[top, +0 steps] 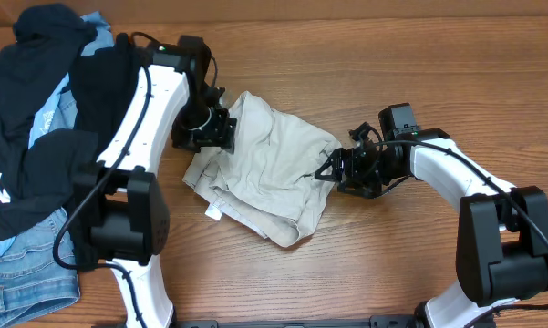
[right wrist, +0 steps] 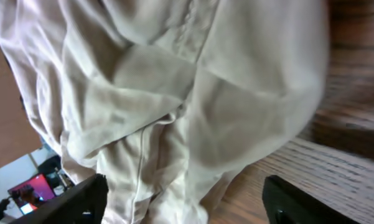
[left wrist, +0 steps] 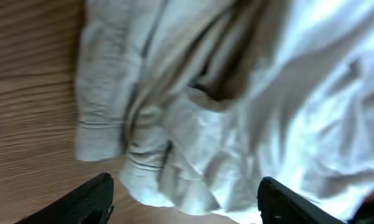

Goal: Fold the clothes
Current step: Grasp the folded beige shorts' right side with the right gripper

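Note:
The beige khaki shorts [top: 264, 169] lie crumpled in the middle of the wooden table, with a small white tag [top: 213, 212] at their front left edge. My left gripper [top: 221, 130] is at their upper left edge, open, with the rumpled cloth [left wrist: 236, 106] just ahead of its wide-spread fingers [left wrist: 185, 202]. My right gripper [top: 328, 170] is at their right edge, open, with bunched cloth [right wrist: 174, 93] between and ahead of its fingers [right wrist: 183, 199]. Neither holds the cloth.
A pile of other garments sits at the left: black [top: 36, 118], light blue [top: 59, 105] and denim [top: 18, 269]. Bare wooden table [top: 374, 264] lies in front and to the right of the shorts.

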Robot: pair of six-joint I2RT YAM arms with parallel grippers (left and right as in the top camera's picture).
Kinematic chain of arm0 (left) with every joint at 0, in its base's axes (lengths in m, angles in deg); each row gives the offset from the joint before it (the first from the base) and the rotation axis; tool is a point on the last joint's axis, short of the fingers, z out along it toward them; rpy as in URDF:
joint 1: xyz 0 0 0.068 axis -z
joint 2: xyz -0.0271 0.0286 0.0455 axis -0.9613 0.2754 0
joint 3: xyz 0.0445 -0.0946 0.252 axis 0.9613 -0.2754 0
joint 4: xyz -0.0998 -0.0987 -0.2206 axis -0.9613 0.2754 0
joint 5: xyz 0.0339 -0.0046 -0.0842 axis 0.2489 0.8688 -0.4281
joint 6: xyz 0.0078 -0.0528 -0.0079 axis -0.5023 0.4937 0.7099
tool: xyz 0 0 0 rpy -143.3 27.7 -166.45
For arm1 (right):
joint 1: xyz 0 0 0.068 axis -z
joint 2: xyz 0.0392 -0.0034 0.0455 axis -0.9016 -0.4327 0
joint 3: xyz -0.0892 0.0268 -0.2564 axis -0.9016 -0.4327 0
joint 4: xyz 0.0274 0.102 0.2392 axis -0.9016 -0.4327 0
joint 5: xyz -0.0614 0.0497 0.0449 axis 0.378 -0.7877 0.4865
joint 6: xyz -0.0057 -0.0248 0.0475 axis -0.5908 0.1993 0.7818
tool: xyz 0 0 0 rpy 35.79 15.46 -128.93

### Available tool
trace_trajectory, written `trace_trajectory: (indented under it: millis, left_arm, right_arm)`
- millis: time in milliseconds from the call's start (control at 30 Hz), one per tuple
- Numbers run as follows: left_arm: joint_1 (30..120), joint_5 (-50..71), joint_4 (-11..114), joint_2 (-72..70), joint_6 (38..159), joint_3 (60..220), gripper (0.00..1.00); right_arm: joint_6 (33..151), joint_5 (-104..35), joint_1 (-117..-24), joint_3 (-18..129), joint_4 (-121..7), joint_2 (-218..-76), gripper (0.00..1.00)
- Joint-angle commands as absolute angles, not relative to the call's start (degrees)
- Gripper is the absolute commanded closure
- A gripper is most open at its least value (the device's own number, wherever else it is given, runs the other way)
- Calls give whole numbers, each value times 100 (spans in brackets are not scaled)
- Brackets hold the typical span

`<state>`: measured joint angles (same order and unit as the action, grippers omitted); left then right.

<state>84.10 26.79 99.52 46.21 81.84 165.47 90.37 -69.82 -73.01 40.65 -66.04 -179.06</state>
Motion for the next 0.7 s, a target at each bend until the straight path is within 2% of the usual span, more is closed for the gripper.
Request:
trace_trajectory:
  millis: [0,100,233,333,467,667]
  left_arm:
    - [8272,3438,9806,4610,8663,16599,22]
    - [8180,3374,9709,4610,8820,16599,21]
    - [8100,3398,9454,4610,8814,16599,5]
    - [8102,3422,9148,4613,8774,16597,1]
    - [8073,4004,8706,4707,8759,16586,4]
    - [8067,3995,8420,5399,8492,16586,2]
  right_arm:
    - [9006,-7004,-7299,4106,-6574,-17823,14]
    - [9181,-6869,-7305,3971,-6381,-17862,11]
    - [9705,-6943,-7640,3724,-5533,-17891,5]
    - [10191,-6547,-8265,3717,-4897,-17995,0]
    - [10881,-5701,-8907,3717,-4462,-18273,0]
    - [11244,-5603,-8916,3717,-4165,-18312,0]
